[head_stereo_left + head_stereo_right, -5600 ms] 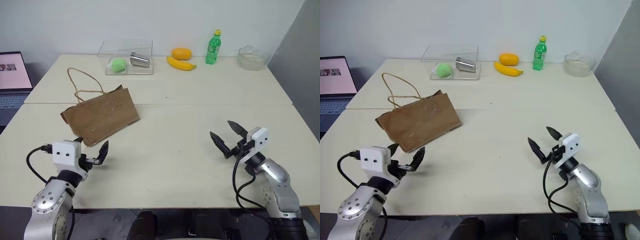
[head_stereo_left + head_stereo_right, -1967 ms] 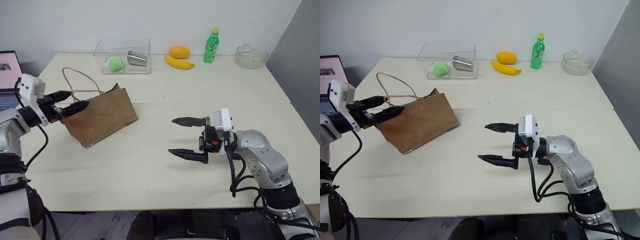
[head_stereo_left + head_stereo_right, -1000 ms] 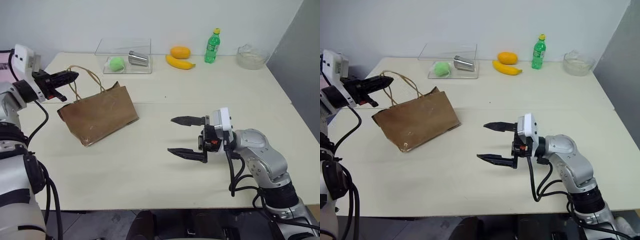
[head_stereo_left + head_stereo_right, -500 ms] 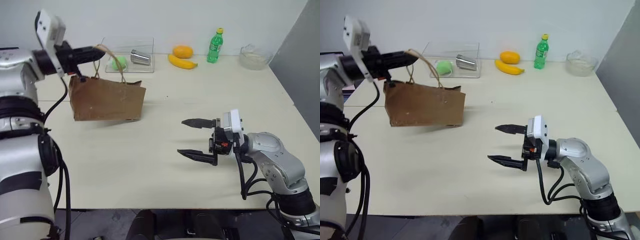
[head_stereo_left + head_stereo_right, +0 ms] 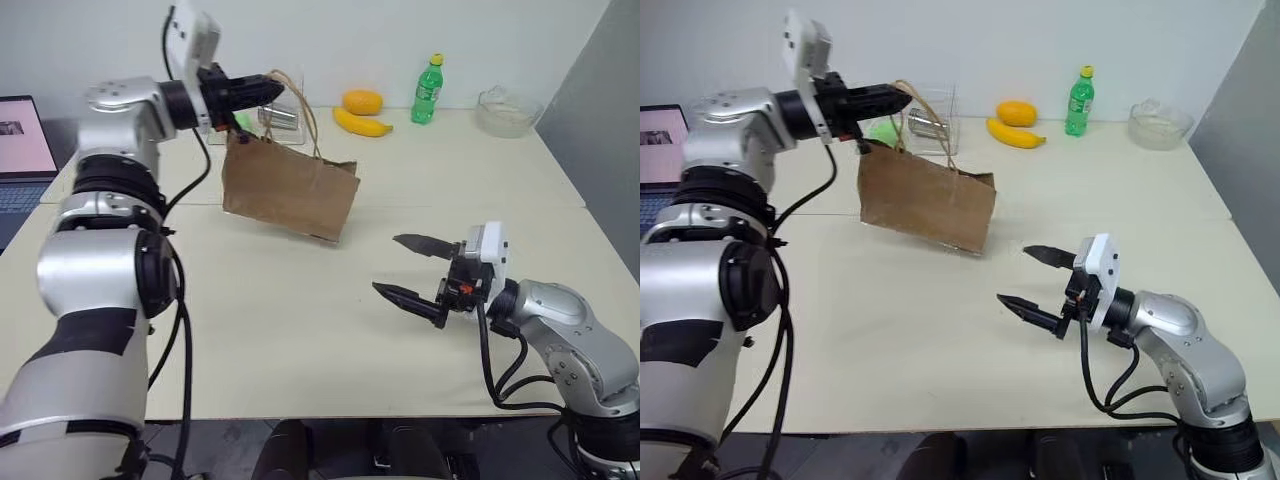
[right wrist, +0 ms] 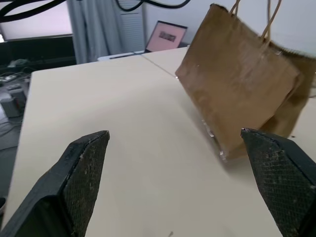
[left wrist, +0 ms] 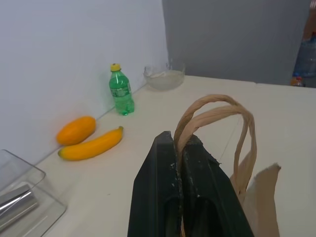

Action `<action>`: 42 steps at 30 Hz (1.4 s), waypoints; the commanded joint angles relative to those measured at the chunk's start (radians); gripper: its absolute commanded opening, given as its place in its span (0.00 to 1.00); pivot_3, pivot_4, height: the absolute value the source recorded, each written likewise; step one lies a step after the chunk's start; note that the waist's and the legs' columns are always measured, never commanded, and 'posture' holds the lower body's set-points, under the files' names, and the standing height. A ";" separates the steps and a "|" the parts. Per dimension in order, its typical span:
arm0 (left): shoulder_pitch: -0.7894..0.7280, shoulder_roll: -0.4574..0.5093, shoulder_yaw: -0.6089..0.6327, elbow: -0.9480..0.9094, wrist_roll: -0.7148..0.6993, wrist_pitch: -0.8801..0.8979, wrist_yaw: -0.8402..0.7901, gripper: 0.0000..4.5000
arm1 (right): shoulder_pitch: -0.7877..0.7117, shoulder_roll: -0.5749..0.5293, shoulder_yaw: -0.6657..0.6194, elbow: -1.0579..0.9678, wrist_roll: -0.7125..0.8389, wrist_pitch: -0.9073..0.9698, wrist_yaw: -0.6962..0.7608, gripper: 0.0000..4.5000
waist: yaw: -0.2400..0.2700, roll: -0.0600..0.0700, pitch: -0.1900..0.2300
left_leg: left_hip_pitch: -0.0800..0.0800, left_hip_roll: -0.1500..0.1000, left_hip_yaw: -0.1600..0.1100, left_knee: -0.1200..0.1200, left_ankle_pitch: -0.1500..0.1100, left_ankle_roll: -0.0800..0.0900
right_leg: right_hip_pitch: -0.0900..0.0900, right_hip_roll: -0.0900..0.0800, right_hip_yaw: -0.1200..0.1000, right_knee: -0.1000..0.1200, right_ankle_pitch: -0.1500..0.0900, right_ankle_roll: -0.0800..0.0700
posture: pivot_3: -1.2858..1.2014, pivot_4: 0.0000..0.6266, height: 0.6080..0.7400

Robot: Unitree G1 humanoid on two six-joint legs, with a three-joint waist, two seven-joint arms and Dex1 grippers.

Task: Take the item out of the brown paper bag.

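Head views: the left gripper (image 5: 268,90) is pinched shut on the tan cord handles (image 5: 300,105) of the brown paper bag (image 5: 290,190), which hangs tilted above the cream table (image 5: 300,330), its lower corner close to the tabletop. The ketchup bottle cannot be seen; whether it sits inside the bag cannot be told. The right gripper (image 5: 405,268) hovers low over the table, right of the bag and apart from it, fingers spread wide with nothing between them. Behind the bag along the wall are a clear plastic box (image 5: 930,115), a banana (image 5: 362,124), an orange fruit (image 5: 362,102), a green soda bottle (image 5: 427,92) and a glass bowl (image 5: 503,112). A laptop (image 5: 25,150) stands left of the bag.

Left wrist view: the black fingers (image 7: 163,197) clamp the looped handles beside the bag's torn edge.

Right wrist view: the bag hangs between the spread fingertips (image 6: 86,168), farther off.
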 commanded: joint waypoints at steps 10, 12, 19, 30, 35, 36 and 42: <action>-0.107 -0.120 0.059 0.050 0.006 -0.032 0.178 0.00 | 0.055 -0.001 -0.042 -0.075 0.021 0.006 -0.069 1.00 | -0.001 -0.001 0.000 | -0.007 -0.001 0.002 0.009 0.000 0.000 | -0.004 -0.001 0.001 0.002 0.004 0.000 | 0.52 0.24 1.00; -0.115 -0.128 0.061 0.054 0.008 -0.031 0.194 0.00 | 0.069 -0.001 -0.044 -0.078 0.020 -0.001 -0.070 1.00 | -0.001 -0.001 0.000 | -0.007 -0.001 0.002 0.009 0.000 0.001 | -0.004 -0.001 0.001 0.002 0.003 0.004 | 0.52 0.24 1.00; -0.137 -0.137 0.068 0.066 0.018 -0.030 0.262 0.00 | 0.091 0.005 -0.058 -0.074 0.013 -0.005 -0.093 1.00 | -0.002 -0.001 0.001 | -0.007 -0.001 0.004 0.010 0.000 0.001 | -0.004 0.000 0.002 0.003 0.003 0.004 | 0.52 0.24 1.00; -0.109 -0.166 0.084 0.071 0.022 -0.045 0.285 0.00 | 0.077 0.009 -0.057 -0.076 0.023 0.005 -0.131 1.00 | -0.001 -0.001 0.001 | -0.007 -0.001 0.005 0.011 0.000 0.001 | -0.004 -0.001 0.002 0.003 0.004 0.003 | 0.52 0.24 1.00; -0.116 -0.168 0.090 0.073 0.027 -0.047 0.285 0.00 | 0.076 0.008 -0.053 -0.085 0.033 0.011 -0.136 1.00 | -0.001 -0.001 0.001 | -0.007 -0.001 0.006 0.011 0.000 0.001 | -0.004 0.000 0.002 0.003 0.006 0.000 | 0.52 0.24 1.00; -0.117 -0.169 0.090 0.074 0.029 -0.047 0.285 0.00 | 0.076 0.007 -0.052 -0.086 0.035 0.013 -0.138 1.00 | -0.001 -0.001 0.001 | -0.007 -0.001 0.006 0.011 0.000 0.001 | -0.004 0.000 0.002 0.003 0.006 0.000 | 0.52 0.24 1.00; -0.117 -0.179 0.086 0.077 0.046 -0.054 0.278 0.00 | 0.069 0.004 -0.043 -0.095 0.046 0.024 -0.150 1.00 | -0.001 -0.001 0.001 | -0.007 -0.001 0.006 0.011 0.000 0.001 | -0.004 0.000 0.003 0.003 0.006 0.000 | 0.52 0.24 1.00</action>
